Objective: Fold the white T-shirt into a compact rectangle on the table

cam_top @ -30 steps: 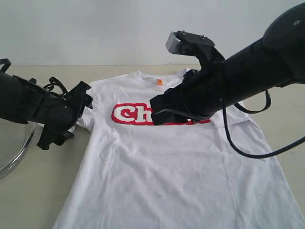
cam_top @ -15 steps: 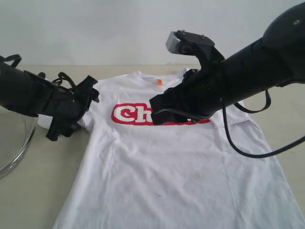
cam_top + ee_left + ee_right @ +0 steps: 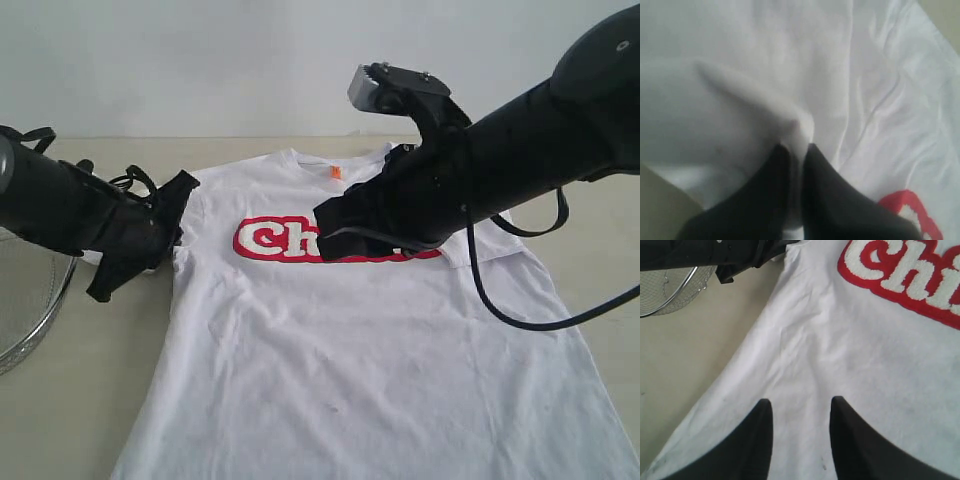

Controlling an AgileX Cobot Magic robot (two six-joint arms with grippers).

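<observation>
Nearest, the hem of the white T-shirt [image 3: 380,400], spread print-up across the middle of the table [image 3: 70,400] and cut off by the near edge of view. Judged light, limp and quick to crease, with no shape of its own. Best taken by an edge, sleeve or shoulder and drawn over low, not lifted by the middle. Farther in, the right gripper [image 3: 800,407] over the chest just short of the red print [image 3: 270,238], with jaws parted and nothing between them; contact with the cloth not clear. At the left, the left gripper [image 3: 797,150], pinched shut on a ridge of cloth at the left sleeve. Beyond, the orange neck tag [image 3: 336,172] at the collar. Underneath, a pale, smooth surface, likely to let cloth slide. Wire basket [image 3: 25,300] at the left edge, plain pale wall [image 3: 200,60] behind.
</observation>
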